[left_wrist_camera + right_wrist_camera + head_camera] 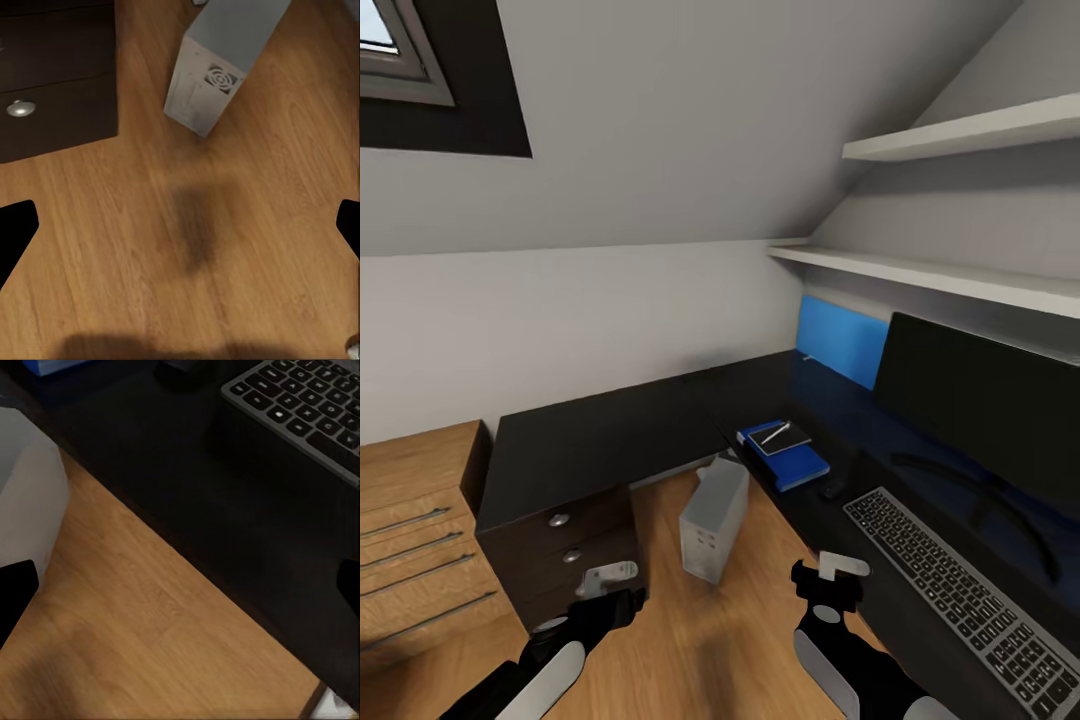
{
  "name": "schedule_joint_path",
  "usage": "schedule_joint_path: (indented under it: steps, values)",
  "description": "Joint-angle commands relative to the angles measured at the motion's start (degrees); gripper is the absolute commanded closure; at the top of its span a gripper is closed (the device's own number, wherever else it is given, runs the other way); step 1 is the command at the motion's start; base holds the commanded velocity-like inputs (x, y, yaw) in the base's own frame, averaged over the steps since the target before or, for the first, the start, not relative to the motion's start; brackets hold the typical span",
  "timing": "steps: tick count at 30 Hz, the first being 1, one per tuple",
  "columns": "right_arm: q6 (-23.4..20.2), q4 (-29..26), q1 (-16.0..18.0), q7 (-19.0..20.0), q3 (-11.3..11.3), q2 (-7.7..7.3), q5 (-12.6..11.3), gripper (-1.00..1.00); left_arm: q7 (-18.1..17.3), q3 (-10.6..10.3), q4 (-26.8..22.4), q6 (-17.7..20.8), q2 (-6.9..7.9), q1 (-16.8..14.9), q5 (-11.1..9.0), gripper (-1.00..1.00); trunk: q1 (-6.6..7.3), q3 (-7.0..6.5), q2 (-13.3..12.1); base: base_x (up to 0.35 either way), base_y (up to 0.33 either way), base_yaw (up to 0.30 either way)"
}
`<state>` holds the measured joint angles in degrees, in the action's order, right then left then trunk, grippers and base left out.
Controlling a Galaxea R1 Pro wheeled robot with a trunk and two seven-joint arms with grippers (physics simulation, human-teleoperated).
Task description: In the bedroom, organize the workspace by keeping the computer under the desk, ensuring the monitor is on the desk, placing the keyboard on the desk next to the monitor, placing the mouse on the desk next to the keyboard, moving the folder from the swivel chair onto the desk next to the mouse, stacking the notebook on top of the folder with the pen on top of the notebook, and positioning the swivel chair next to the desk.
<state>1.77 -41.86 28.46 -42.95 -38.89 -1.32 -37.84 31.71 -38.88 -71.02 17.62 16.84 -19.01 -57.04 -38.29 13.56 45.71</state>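
On the black desk point(610, 440) the monitor point(980, 420) stands at the right with the keyboard point(970, 590) in front of it. The mouse point(833, 489) lies between the keyboard and the blue folder point(800, 465). The notebook point(784, 439) rests on the folder, and the pen point(776, 432) on the notebook. The computer point(715, 518) stands on the floor at the desk's inner corner. Both grippers hang low over the floor: the left gripper point(610, 580) point(180, 232) is open facing the computer point(217, 60), the right gripper point(830, 575) point(180, 592) open over the desk edge point(225, 510). The swivel chair is out of view.
Light oak drawers point(420, 540) stand at the far left beside the dark drawer unit point(560, 550) point(52, 82). Two white shelves point(930, 275) run above the monitor. Bare wood floor point(690, 650) lies between the drawer unit and the desk's right wing.
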Motion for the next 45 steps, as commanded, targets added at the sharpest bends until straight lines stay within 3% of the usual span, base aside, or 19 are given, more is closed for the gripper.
schedule_joint_path:
  steps: [1, 12, 45]
  values:
    - [0.25, -0.06, 0.11, -0.38, -0.42, -0.08, -0.54, -1.00, 0.46, -0.14, -0.11, 0.05, 0.06, -0.06, -0.35, -1.00, -0.02, 0.09, 0.08, 0.000, 0.000, -0.263]
    - [0.93, 0.09, 0.11, -0.33, -0.61, -0.05, -0.64, -1.00, 0.46, -0.12, -0.09, 0.03, 0.10, -0.06, -0.42, -1.00, -0.02, 0.09, 0.08, 0.000, 0.000, -0.188]
    - [0.96, 0.27, 0.11, -0.29, -0.75, 0.09, -0.75, -1.00, 0.54, 0.21, -2.55, -0.12, 0.04, -0.06, -0.44, -1.00, -0.02, 0.09, 0.08, 0.000, 0.000, -0.004]
